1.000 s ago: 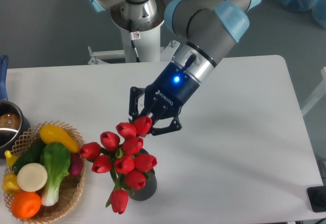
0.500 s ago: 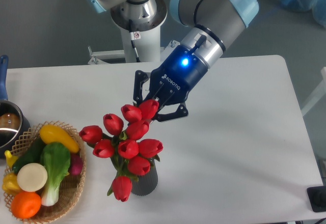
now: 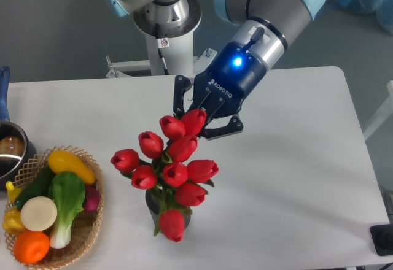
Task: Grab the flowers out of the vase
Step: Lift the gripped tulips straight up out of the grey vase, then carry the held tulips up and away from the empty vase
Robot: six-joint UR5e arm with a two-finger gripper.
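Note:
A bunch of red tulip flowers with green stems hangs tilted over the table, its top buds in front of the black fingers of my gripper, which is shut on the bunch. Below the bunch, the dark grey vase is mostly hidden by blooms and leaves; only a sliver of its side shows. The lower stems still reach down to the vase mouth; whether they are inside it I cannot tell.
A wicker basket with colourful vegetables stands at the front left. A pot with a blue handle sits at the left edge. The robot's base rises behind the white table.
My gripper has risen and shifted right with the flowers. The bunch has lifted and moved right, and now covers more of the vase.

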